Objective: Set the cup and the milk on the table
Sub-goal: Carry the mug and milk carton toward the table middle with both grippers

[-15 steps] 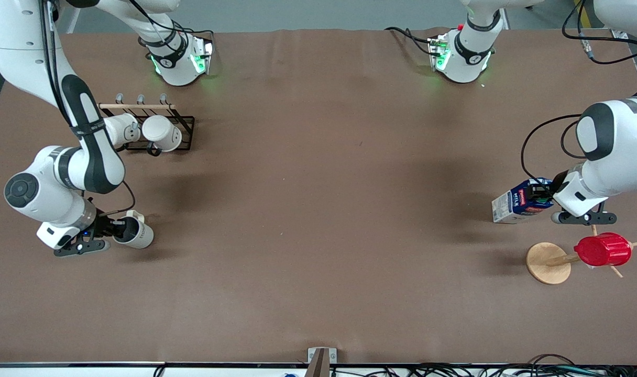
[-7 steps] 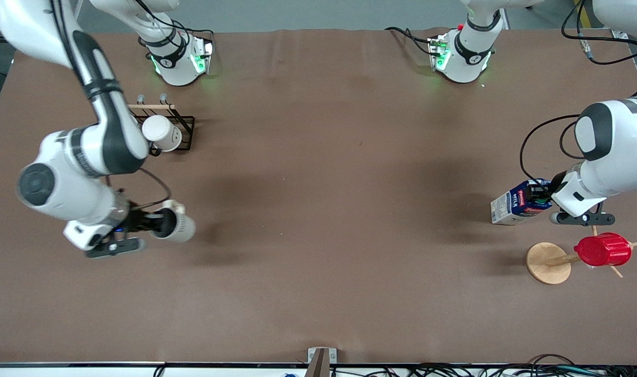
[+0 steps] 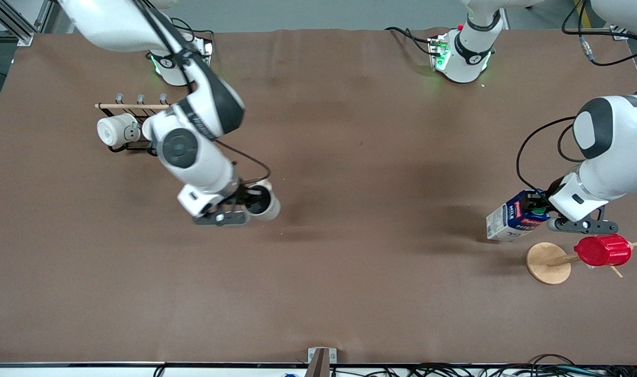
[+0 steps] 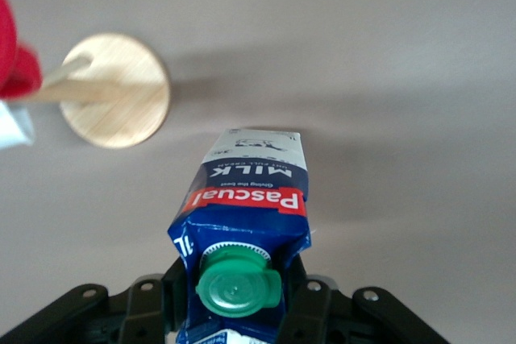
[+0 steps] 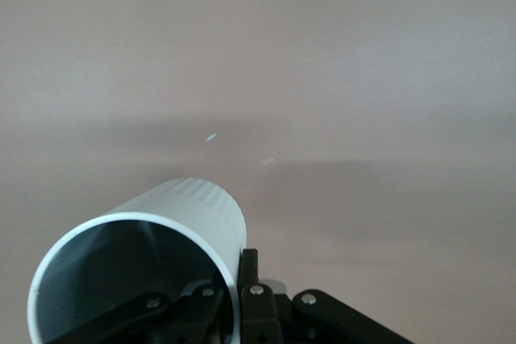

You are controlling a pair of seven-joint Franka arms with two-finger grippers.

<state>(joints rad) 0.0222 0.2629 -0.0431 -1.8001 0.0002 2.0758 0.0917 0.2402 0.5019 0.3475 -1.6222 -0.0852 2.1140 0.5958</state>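
My right gripper (image 3: 245,205) is shut on the rim of the cream-beige cup (image 3: 265,205), one finger inside and one outside, and holds it tilted above the brown table (image 3: 350,131) toward the middle. In the right wrist view the cup (image 5: 185,231) shows its grey inside. My left gripper (image 3: 544,209) is shut on the top of the dark-blue and white milk carton (image 3: 509,219), held tilted over the table at the left arm's end. In the left wrist view the milk carton (image 4: 250,199) shows its green cap (image 4: 238,283) between the fingers.
A black wire rack (image 3: 135,128) with a wooden bar holds a white mug (image 3: 113,131) near the right arm's base. A wooden stand with a round base (image 3: 546,263) carries a red ribbed cup (image 3: 601,250), close beside the milk carton and nearer the camera.
My right arm has swung the cup from the right arm's end of the table toward the middle. My left gripper has shifted the milk carton slightly toward the camera.
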